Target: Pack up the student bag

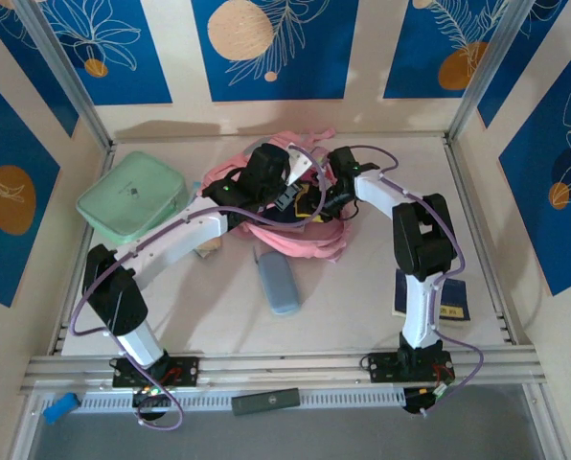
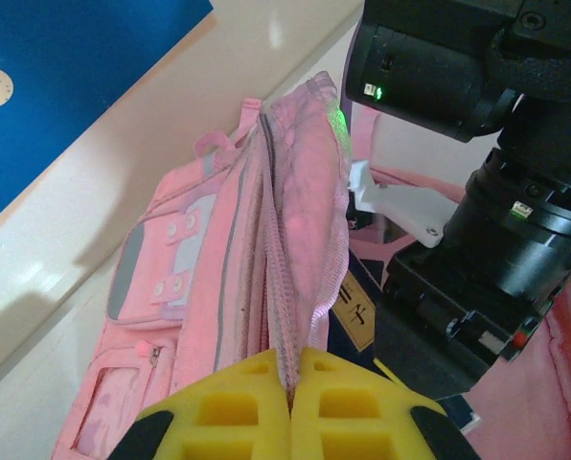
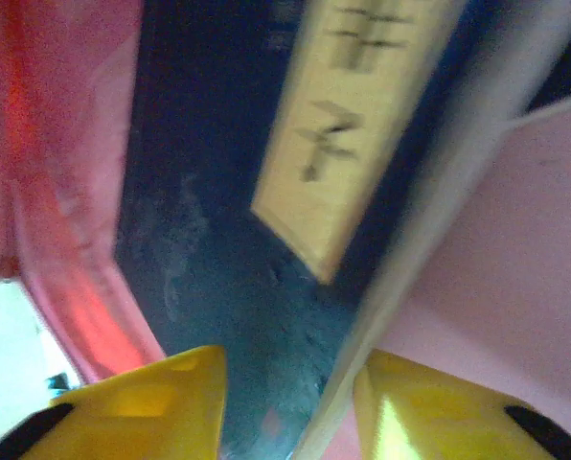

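The bag [image 2: 194,287] is clenched at its rim by left hand [image 2: 290,407], likely to keep the mouth up for blue book [image 3: 204,240]; right hand [image 3: 290,402] is released, fingers astride its edge.

Student bag [image 2: 209,287] flap in left gripper [image 2: 290,381]

The clearest writing is on a tan label [image 3: 362,125] pasted to a dark blue book [image 3: 199,249]. It shows two black brush-style characters, East Asian in look, too blurred in the right wrist view to read. In the left wrist view a similar paper tag [image 2: 359,311], at 5 o'clock from the centre, bears one character resembling 子. At 4 o'clock on the table [image 1: 343,307], a second blue book [image 1: 458,292] carries a yellow sticker [image 1: 450,311], too small to read.
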Controlling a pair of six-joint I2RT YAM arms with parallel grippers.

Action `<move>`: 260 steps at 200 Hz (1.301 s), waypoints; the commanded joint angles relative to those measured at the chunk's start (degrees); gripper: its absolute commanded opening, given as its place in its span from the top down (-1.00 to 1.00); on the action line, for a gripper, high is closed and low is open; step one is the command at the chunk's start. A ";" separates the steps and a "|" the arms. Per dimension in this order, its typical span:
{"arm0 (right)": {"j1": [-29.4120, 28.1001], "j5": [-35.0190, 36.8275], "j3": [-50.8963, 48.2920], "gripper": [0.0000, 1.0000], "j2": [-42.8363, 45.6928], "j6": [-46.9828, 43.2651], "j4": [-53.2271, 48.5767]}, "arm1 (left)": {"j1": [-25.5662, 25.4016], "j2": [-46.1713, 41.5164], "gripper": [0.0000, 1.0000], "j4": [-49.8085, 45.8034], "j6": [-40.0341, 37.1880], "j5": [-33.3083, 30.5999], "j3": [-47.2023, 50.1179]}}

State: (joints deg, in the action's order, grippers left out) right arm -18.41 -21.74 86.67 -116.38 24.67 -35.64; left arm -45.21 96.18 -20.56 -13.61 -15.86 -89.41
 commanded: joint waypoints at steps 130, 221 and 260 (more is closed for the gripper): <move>-12.64 13.14 -12.20 0.57 11.39 19.86 6.67 | 0.05 -3.02 1.00 4.91 1.67 1.71 0.73; -10.71 21.17 -17.84 0.65 8.38 23.45 16.01 | 0.08 -2.80 1.00 4.07 2.29 1.49 -0.15; -6.91 27.16 -15.24 0.63 9.47 20.07 17.88 | 0.10 -2.86 1.00 3.44 2.31 1.85 -0.24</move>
State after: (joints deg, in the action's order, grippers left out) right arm -28.03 -0.56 69.34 -107.35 46.50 -20.18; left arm -45.23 96.16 -20.18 -12.05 -14.79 -88.16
